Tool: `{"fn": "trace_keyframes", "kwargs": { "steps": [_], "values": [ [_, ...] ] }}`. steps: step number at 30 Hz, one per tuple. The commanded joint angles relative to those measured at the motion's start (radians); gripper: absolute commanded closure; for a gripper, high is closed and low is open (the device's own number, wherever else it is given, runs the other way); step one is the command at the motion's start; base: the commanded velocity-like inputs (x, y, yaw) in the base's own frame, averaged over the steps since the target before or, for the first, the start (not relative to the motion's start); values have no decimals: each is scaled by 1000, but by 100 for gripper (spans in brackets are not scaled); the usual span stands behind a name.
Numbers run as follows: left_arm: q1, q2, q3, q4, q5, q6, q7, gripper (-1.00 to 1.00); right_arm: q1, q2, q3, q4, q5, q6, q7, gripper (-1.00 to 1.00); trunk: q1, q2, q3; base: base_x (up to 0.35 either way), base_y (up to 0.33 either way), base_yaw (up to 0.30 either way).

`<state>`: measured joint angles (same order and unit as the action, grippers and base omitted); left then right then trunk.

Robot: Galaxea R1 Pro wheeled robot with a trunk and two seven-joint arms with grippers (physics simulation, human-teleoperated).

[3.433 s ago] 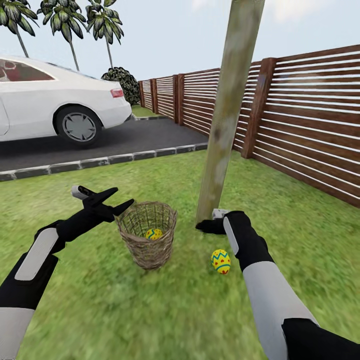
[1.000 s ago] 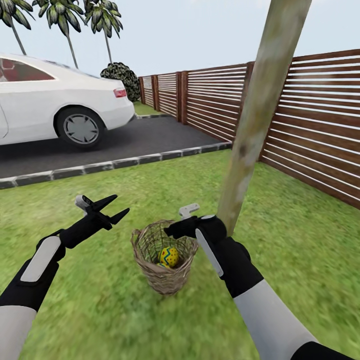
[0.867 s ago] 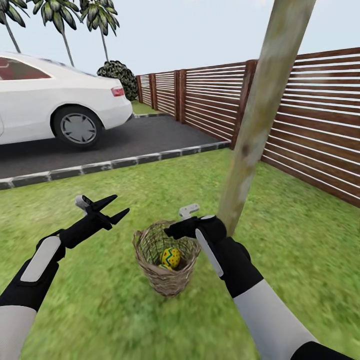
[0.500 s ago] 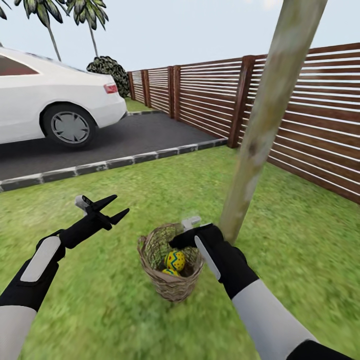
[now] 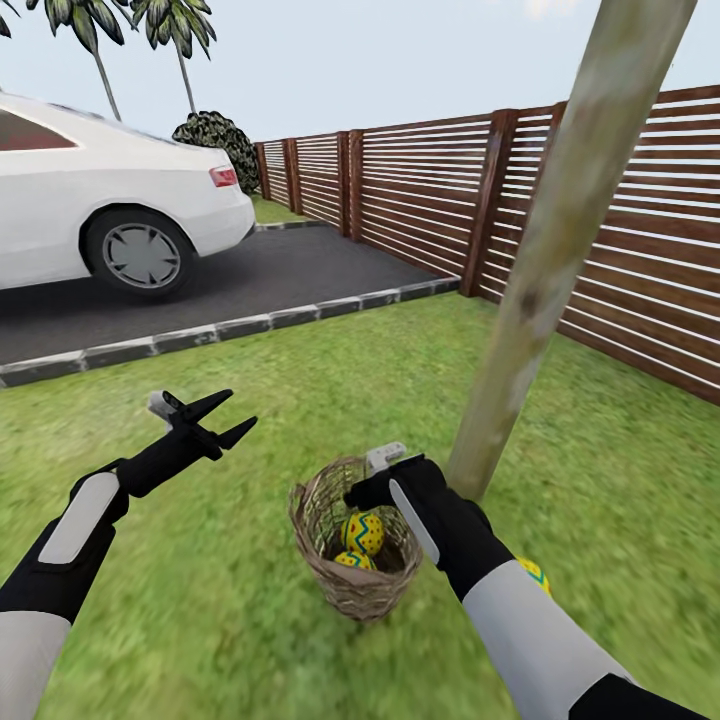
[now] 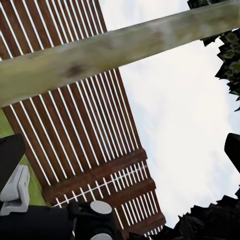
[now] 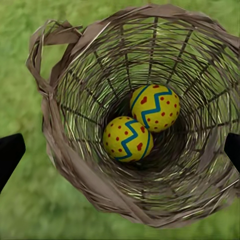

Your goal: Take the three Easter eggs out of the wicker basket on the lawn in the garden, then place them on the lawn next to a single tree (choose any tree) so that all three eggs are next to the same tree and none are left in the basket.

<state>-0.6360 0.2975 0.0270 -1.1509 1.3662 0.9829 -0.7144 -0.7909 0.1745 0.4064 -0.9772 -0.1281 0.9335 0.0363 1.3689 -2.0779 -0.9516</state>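
Over the last few seconds the right gripper point(image 5: 375, 478) has come away from the foot of the tall, pale grey-green mottled tree trunk point(image 5: 560, 250) and now hangs just above the rim of the small round basket of brown woven twigs point(image 5: 355, 590). Its black fingers point(image 7: 10, 152) are spread wide and empty on either side of the basket mouth. Directly below and between them lie two small yellow eggs with blue zigzag bands and red dots point(image 7: 141, 122), touching each other at the basket's bottom. A third egg point(image 5: 535, 572) peeks out on the mottled green lawn point(image 5: 200, 620) behind the right forearm, near the trunk, so two eggs seem delivered and one remains. The left gripper point(image 5: 215, 420) hovers spread and empty, well apart from the basket.
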Motion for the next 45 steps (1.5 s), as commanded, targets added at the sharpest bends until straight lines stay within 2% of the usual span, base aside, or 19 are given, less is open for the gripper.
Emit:
{"fn": "trace_keyframes", "kwargs": {
  "steps": [1,10,15,19,25,30,32,34,37,41,45],
  "values": [
    [-1,0,1,0,-1,4,-3,-100,-1,0,1,0,-3,5,0,-100,0,0,-1,233,87,0],
    [-1,0,1,0,-2,3,-2,-100,-4,0,2,56,-6,5,-102,-100,0,0,-1,318,65,0],
    [-1,0,0,0,-2,3,-2,-100,-14,0,1,152,-5,-4,-109,-100,0,0,-1,102,6,0],
    [-1,0,0,1,-2,3,-2,-100,-26,0,0,222,-5,-57,-110,-100,0,0,-1,11,1,0],
    [-1,0,0,7,-2,3,-2,-100,-33,0,0,263,-4,-75,-109,-100,0,0,-1,1,0,0],
    [-1,0,1,43,-2,4,-3,-100,-34,0,0,277,-7,-76,-102,-100,0,0,-1,0,0,0],
    [-1,0,1,44,-3,4,-3,-100,-34,0,0,278,-30,-76,-100,-100,0,0,-1,0,0,0],
    [-1,0,1,45,-4,4,-3,-100,-34,0,1,279,-90,-76,-97,-100,0,0,-1,0,0,0],
    [-1,0,1,45,-4,4,-3,-100,-34,0,1,279,-136,-76,-96,-100,0,0,-1,0,0,0],
    [-1,0,2,46,-5,3,-3,-100,-34,0,2,279,-146,-76,-96,-100,15,-28,-13,0,0,0],
    [-1,0,2,46,-5,3,-3,-100,-35,0,2,279,-147,-77,-96,-100,15,-28,-13,0,0,0]
  ]
}}
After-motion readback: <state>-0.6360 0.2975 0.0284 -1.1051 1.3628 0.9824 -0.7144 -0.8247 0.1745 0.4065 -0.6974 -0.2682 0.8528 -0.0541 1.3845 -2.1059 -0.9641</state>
